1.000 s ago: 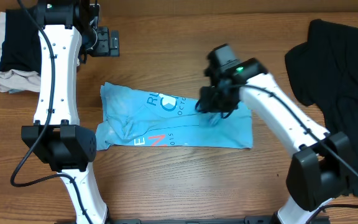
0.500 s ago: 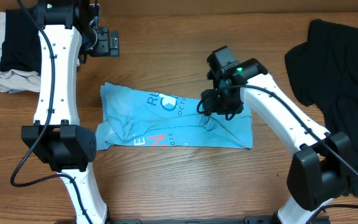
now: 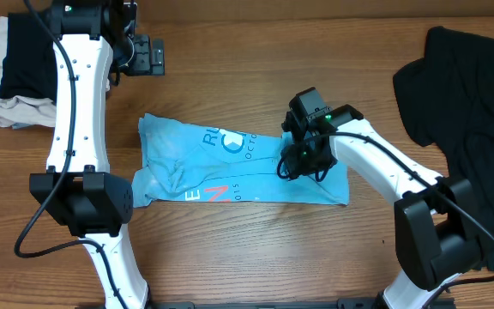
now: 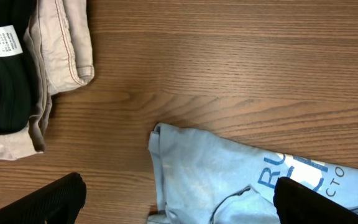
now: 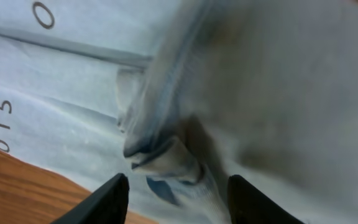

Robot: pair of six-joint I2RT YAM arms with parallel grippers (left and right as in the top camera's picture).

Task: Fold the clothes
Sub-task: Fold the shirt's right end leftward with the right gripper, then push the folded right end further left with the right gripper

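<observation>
The blue shirt [image 3: 178, 163] lay mid-table [image 3: 247, 249], folded into a long band running from 9 to 3 o'clock. Its white print [image 3: 232, 144] faced up and its red letters [image 3: 216, 194] sat near the 6 o'clock edge.

The right gripper [image 3: 292, 165] was down on the shirt's 3 o'clock half. In the wrist view its fingertips [image 5: 112, 199] stood half apart astride a bunched pucker [image 5: 163, 155] of blue cloth. More cloth rose in a blur close to the lens, so I could not tell whether the jaws pinched it or only straddled it.

The left gripper [image 3: 148, 57] hung off the shirt at about 11 o'clock from it, above bare wood, its jaws spread wide and holding nothing.

A black garment [image 3: 466, 103] lay heaped at the table's 3 o'clock side, well apart from the shirt. A stack [image 3: 15, 81] of black and beige cloth sat in the 10 o'clock corner.
</observation>
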